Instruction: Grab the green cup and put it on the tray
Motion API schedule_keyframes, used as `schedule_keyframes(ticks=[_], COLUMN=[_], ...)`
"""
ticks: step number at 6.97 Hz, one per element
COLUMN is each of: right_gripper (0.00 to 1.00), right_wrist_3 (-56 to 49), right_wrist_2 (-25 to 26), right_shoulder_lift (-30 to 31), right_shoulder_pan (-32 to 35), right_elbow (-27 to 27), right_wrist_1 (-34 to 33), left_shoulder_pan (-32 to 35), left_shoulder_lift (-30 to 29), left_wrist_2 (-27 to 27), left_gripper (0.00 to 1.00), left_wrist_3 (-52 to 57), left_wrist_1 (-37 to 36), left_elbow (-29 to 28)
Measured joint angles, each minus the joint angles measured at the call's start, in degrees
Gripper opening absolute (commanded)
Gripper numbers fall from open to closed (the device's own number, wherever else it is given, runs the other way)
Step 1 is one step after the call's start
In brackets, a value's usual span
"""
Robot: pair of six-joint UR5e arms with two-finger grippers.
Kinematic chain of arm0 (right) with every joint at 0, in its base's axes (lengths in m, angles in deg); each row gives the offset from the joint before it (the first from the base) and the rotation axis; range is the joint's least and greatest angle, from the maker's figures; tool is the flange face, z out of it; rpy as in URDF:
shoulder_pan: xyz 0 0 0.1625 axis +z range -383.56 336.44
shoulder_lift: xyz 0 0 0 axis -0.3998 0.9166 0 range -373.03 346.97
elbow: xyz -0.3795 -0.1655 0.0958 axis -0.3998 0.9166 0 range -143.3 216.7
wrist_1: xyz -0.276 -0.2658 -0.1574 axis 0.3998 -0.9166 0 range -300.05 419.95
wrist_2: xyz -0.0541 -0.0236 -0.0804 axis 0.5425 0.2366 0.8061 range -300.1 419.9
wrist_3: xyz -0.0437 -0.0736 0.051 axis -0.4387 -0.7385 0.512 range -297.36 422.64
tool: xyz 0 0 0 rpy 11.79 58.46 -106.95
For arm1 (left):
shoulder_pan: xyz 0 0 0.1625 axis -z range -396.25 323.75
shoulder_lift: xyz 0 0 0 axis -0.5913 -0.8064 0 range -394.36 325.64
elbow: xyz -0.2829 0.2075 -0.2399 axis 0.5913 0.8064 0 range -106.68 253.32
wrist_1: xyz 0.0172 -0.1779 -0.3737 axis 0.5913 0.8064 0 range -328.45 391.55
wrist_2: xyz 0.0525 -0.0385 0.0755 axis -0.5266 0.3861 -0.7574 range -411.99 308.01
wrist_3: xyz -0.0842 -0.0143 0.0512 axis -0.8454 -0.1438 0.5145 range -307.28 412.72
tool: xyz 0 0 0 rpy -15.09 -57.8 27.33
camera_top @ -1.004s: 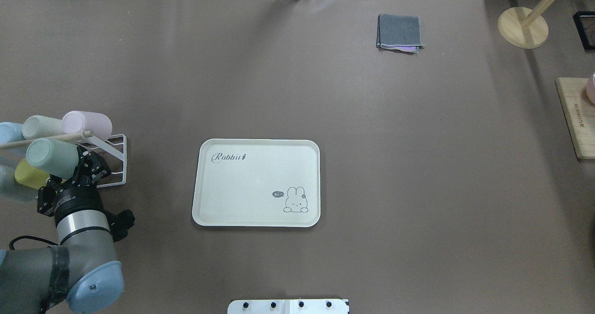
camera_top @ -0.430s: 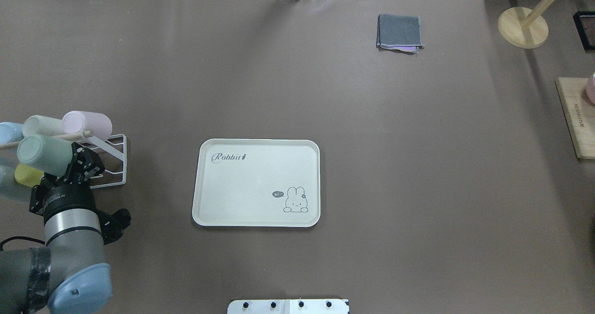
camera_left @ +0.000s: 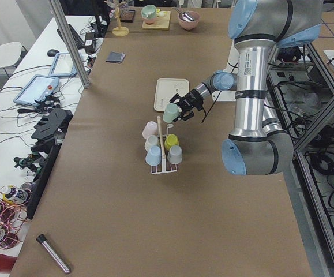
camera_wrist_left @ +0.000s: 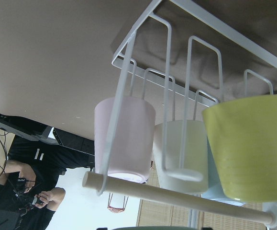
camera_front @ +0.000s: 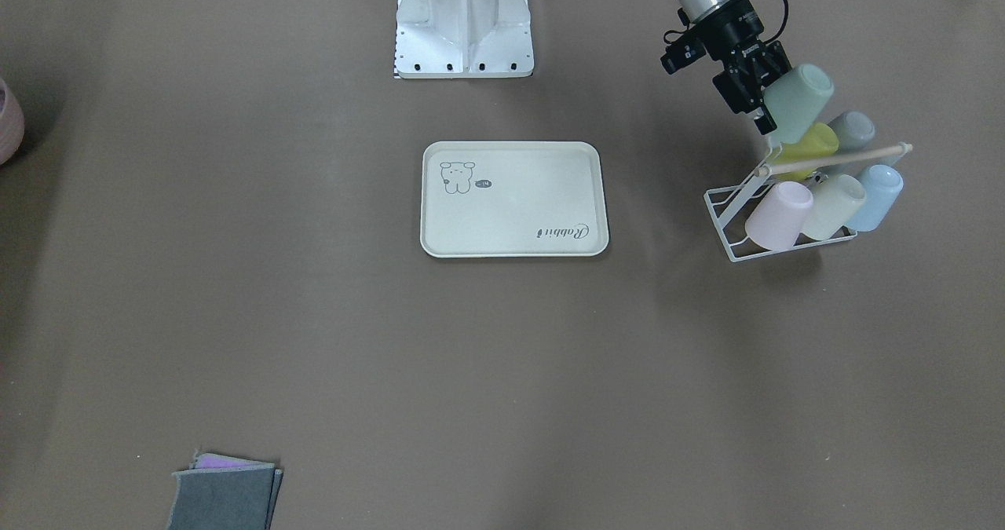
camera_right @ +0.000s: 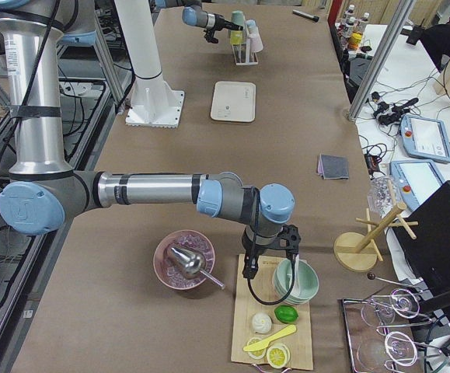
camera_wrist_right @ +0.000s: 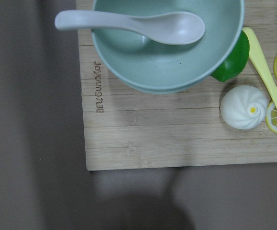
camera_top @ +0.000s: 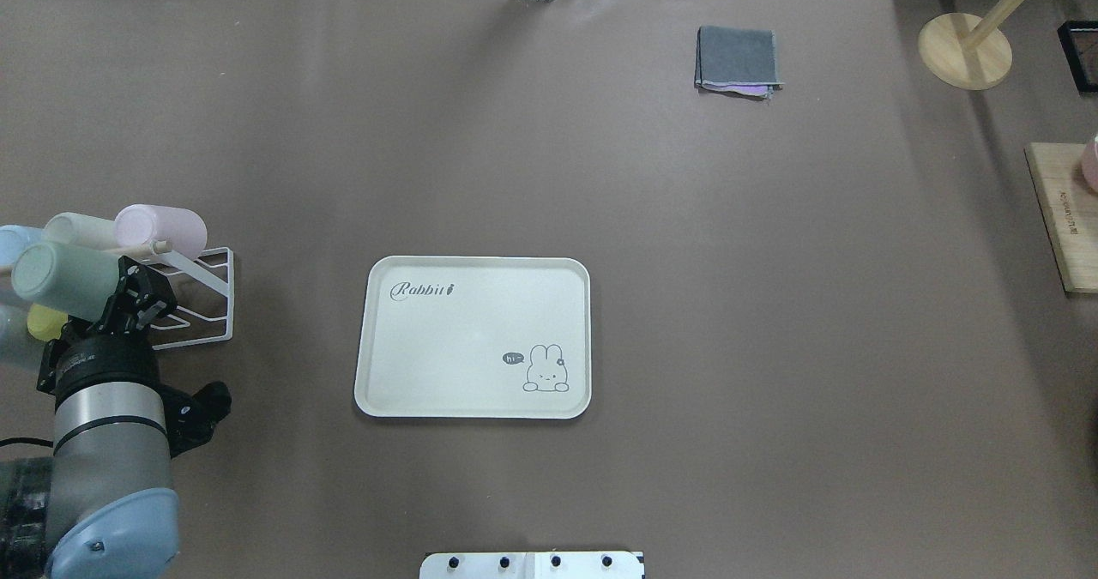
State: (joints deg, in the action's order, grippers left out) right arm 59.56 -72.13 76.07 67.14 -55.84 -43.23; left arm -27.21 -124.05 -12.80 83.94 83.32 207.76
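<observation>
The pale mint green cup (camera_top: 60, 280) is held tilted in the air above the white wire cup rack (camera_top: 204, 303) at the table's left end. My left gripper (camera_top: 129, 292) is shut on its mouth end. The cup also shows in the front view (camera_front: 797, 102), beside the left gripper (camera_front: 758, 110), and in the left side view (camera_left: 171, 112). The cream tray (camera_top: 472, 407) with "Rabbit" script lies empty at mid-table, well to the right of the rack. My right gripper (camera_right: 271, 260) hovers over a cutting board at the far right; I cannot tell whether it is open or shut.
Pink (camera_top: 163, 226), cream (camera_top: 77, 229), yellow-green (camera_top: 43, 323), blue (camera_front: 875, 188) and grey-green (camera_front: 852, 129) cups hang on the rack under a wooden rod (camera_front: 840, 157). A folded grey cloth (camera_top: 738, 57), a wooden stand (camera_top: 965, 47) and a cutting board (camera_top: 1059, 214) lie at the back and right.
My left gripper has lifted the green cup a little higher, almost straight up. The other cups and the tray have not moved.
</observation>
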Motion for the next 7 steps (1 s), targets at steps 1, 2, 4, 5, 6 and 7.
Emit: schedule_keyframes(ticks=[1, 2, 4, 5, 6, 7], right_gripper=[1.0, 1.0, 1.0, 1.0, 1.0, 1.0], right_wrist_3=[0.0, 0.0, 0.0, 0.0, 0.0, 0.0], right_wrist_2=[-0.04, -0.08, -0.14, -0.15, -0.15, -0.15], right_shoulder_lift=[-0.04, -0.06, -0.05, -0.04, -0.05, -0.06], right_shoulder_pan=[0.0, 0.0, 0.0, 0.0, 0.0, 0.0], right_elbow=[0.16, 0.27, 0.38, 0.41, 0.42, 0.42], right_wrist_1=[0.0, 0.0, 0.04, 0.02, 0.01, 0.0], left_shoulder_pan=[0.09, 0.14, 0.07, -0.02, -0.19, -0.4], left_shoulder_lift=[0.05, 0.05, 0.05, 0.06, 0.26, 0.59], left_wrist_2=[0.56, 0.78, 0.88, 0.89, 0.91, 0.95], left_gripper=[0.66, 0.66, 0.65, 0.63, 0.67, 0.66], left_wrist_3=[-0.33, -0.74, -3.68, -5.76, -8.2, -11.99], left_wrist_1=[3.78, 8.84, 21.47, 28.79, 35.93, 42.84], left_elbow=[0.26, 0.15, -0.51, -1.3, -2.04, -3.16])
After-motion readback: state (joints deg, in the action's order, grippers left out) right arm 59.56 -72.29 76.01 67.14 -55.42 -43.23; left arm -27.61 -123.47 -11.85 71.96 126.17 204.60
